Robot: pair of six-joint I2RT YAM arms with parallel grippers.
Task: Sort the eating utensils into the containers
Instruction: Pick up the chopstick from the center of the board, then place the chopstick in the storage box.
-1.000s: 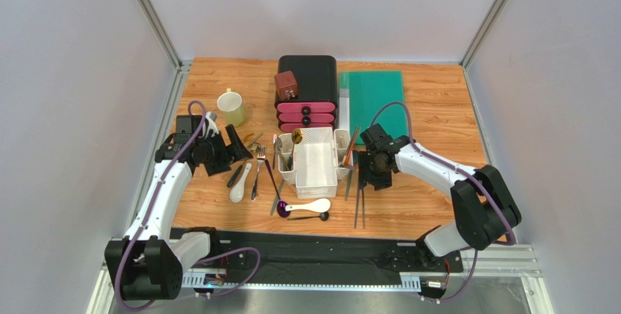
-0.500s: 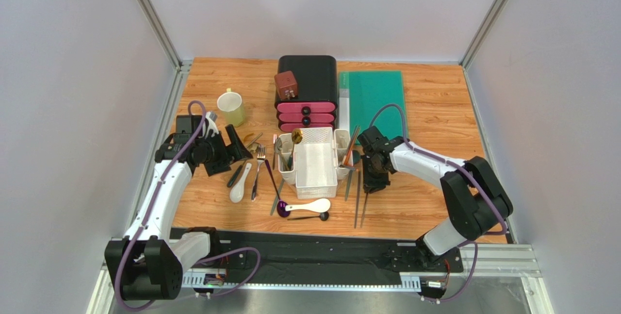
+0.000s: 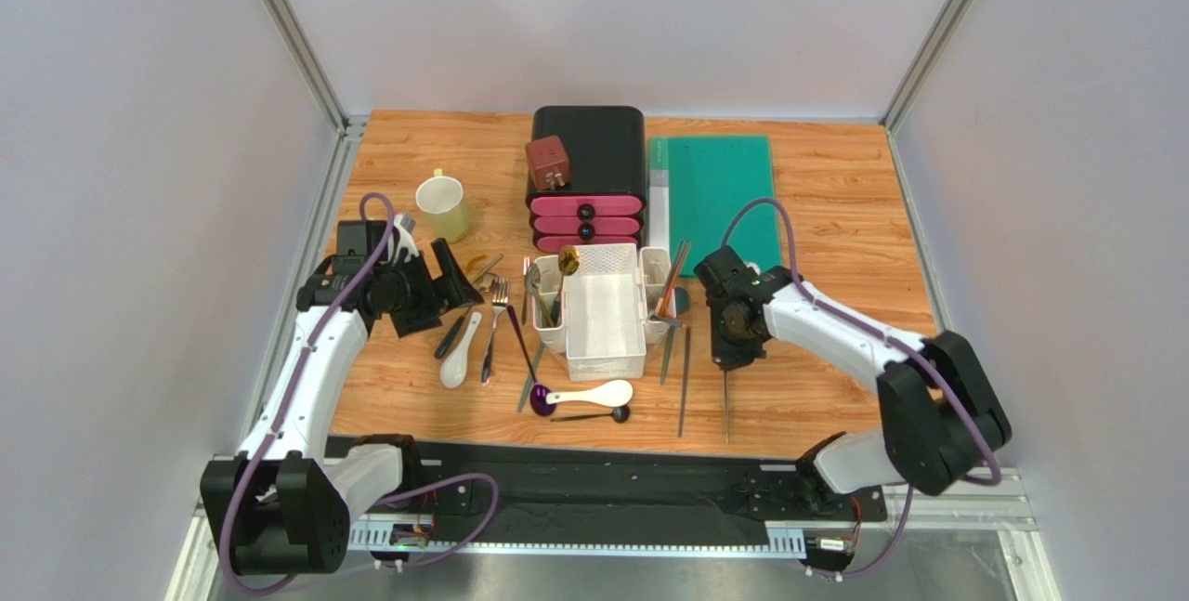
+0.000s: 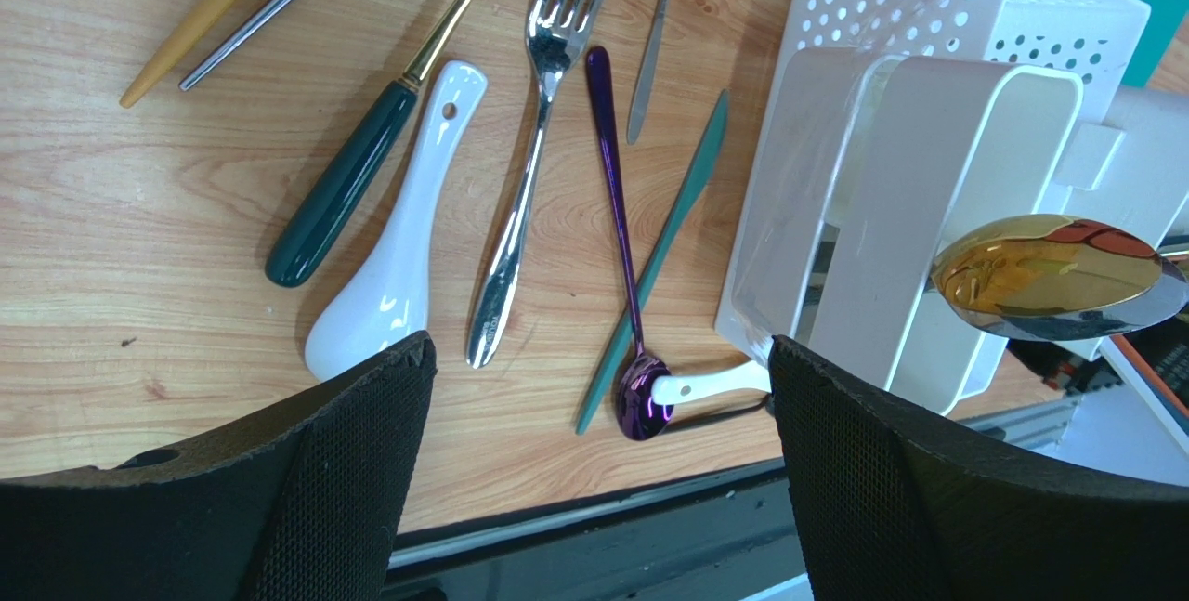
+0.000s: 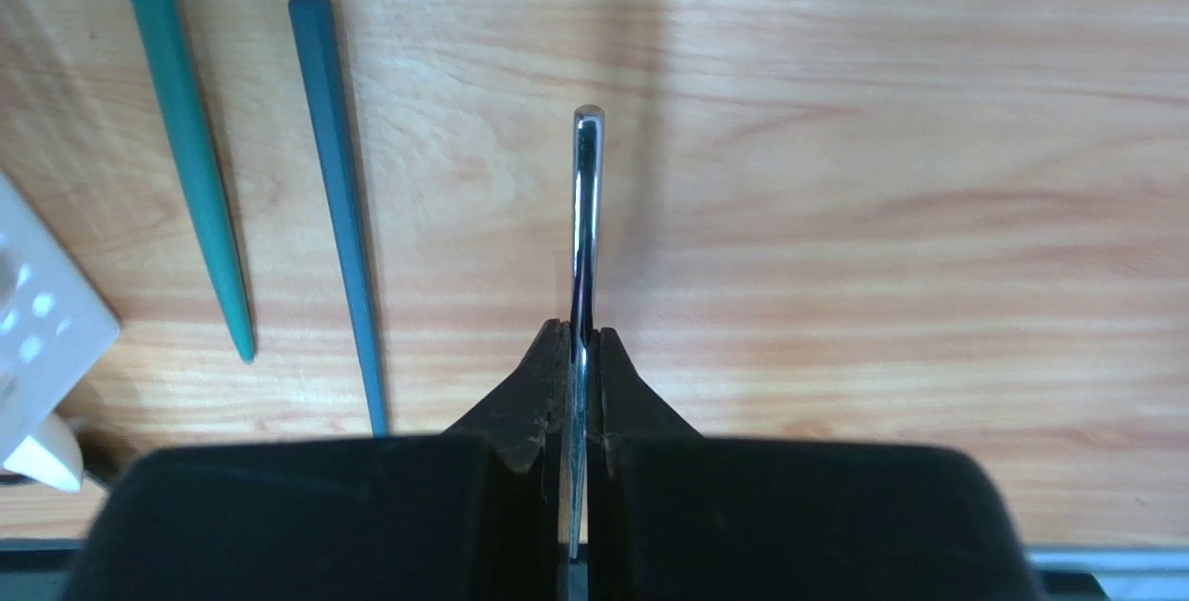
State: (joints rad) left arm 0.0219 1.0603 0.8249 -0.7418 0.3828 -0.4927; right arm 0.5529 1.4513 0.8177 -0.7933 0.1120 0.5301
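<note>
My right gripper is shut on a thin silver chopstick, which points toward the table's near edge, right of the white caddy. A teal spoon and a blue chopstick lie on the wood beside it. My left gripper is open and holds nothing, above the utensils left of the caddy: a white soup spoon, a silver fork, a purple spoon. A gold spoon stands in a side bin.
A pale yellow mug stands at the back left, a black-and-pink drawer box behind the caddy, a green mat to its right. Another white soup spoon and a black spoon lie in front of the caddy.
My right gripper has shut on one silver chopstick and shifted it to the right, away from the chopstick beside it. The left arm has stayed still.
</note>
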